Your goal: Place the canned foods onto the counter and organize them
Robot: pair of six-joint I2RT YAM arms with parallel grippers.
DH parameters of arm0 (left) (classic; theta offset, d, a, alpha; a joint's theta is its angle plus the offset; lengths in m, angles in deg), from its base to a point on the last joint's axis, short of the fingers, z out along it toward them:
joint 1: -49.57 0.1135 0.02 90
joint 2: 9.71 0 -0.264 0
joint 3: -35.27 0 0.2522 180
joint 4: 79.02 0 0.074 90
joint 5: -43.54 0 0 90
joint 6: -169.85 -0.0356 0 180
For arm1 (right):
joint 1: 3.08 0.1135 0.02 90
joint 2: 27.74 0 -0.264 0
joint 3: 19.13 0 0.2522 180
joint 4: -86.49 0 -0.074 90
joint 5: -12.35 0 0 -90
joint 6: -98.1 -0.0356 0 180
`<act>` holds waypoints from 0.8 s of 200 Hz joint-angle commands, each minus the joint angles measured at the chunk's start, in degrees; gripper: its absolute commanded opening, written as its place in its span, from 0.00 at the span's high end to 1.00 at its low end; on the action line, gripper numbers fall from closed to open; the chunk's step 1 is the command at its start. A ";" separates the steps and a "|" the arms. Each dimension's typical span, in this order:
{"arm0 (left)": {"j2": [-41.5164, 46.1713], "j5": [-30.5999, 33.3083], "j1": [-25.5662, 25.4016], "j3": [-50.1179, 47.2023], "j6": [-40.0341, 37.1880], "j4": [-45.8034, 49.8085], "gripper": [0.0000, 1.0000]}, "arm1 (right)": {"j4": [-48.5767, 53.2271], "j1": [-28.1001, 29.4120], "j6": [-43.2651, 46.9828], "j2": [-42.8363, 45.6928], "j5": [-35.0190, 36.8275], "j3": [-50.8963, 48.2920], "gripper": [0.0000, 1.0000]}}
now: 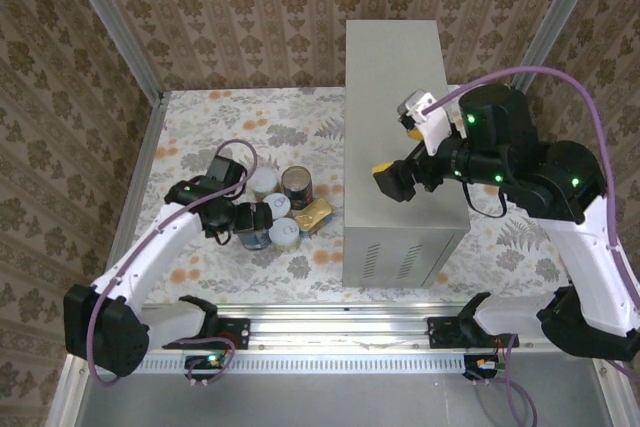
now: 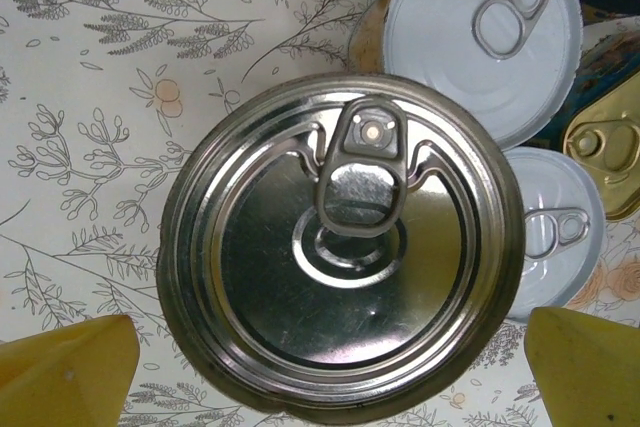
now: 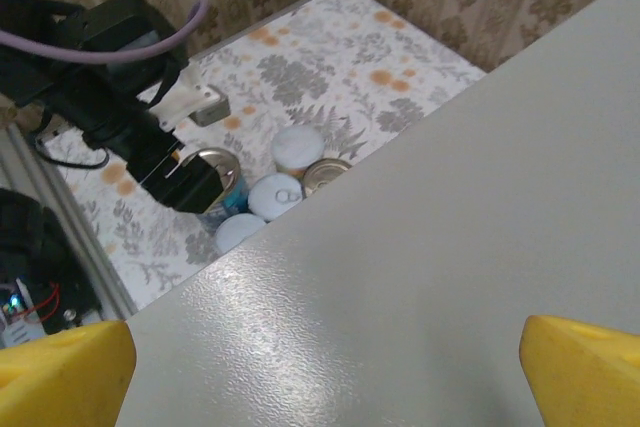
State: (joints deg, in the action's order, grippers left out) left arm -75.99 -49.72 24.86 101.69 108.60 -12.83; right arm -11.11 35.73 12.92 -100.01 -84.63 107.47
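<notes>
Left wrist: left gripper [image 2: 325, 367] spread over a can [image 2: 345, 247], seemingly the pickup step; next, lower and pinch; right gripper [image 3: 320, 372] spread above the counter [image 3: 450, 197], three o'clock.

Lab test booth, aluminium frame posts [image 1: 112, 22], wallpaper panels [image 1: 250, 7], arms [image 1: 150, 247] bolted to rail [image 1: 340, 332]

We identify white link shells and black joint housings on the left arm [image 1: 150, 247] and right arm [image 1: 590, 237]. Behind the right pincer [image 1: 388, 182], a purple cable [image 1: 520, 70] runs past green LEDs [image 1: 470, 119]. Its fingertips [image 3: 60, 372] are yellow wedges.
</notes>
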 commanded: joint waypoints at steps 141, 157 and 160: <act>-3.27 5.18 -1.08 -1.57 0.11 -3.32 0.00 | 2.92 9.59 3.06 -5.83 0.89 1.75 0.00; -3.98 7.06 -1.11 -0.75 0.06 -2.77 0.00 | 2.39 9.70 3.09 -5.52 0.89 1.21 0.00; -4.02 7.53 -1.90 -0.63 0.07 -2.66 0.00 | 2.27 9.71 3.09 -5.46 0.94 1.12 0.00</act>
State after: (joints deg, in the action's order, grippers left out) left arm -79.00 -47.60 23.83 99.46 108.58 -16.22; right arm -8.81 44.87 14.58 -105.52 -84.76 108.06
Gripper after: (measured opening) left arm 0.999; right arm 0.999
